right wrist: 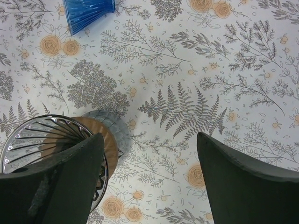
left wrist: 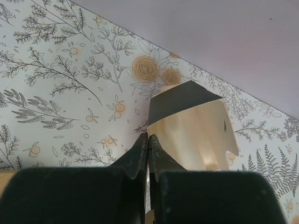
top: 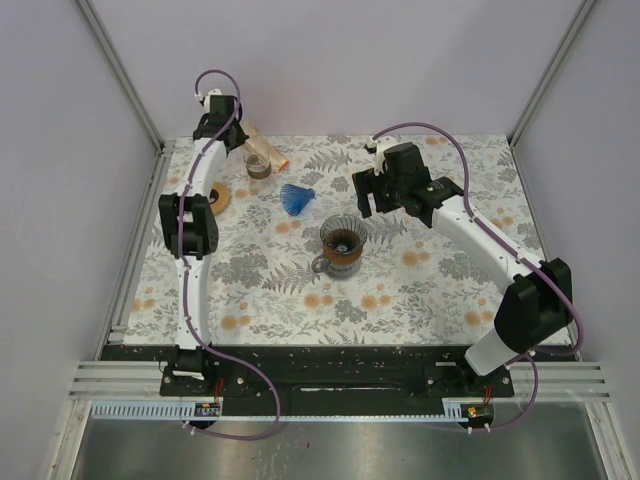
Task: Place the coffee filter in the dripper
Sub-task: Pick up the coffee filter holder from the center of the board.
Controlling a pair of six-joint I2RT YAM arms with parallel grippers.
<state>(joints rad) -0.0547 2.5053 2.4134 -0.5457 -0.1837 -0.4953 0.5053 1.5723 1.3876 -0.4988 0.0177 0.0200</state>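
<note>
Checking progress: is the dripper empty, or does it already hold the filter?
Empty. The right wrist view shows bare ribbed glass inside the dripper, and the filter sits at the shut left tool's tips instead.

A robot lab's test cell. Plain pale walls [top: 350, 60] and metal rails [top: 120, 75] box in a flowered tablecloth [top: 420, 300], with the left arm [top: 190, 285] and right arm [top: 480, 235] bolted at the near edge
</note>
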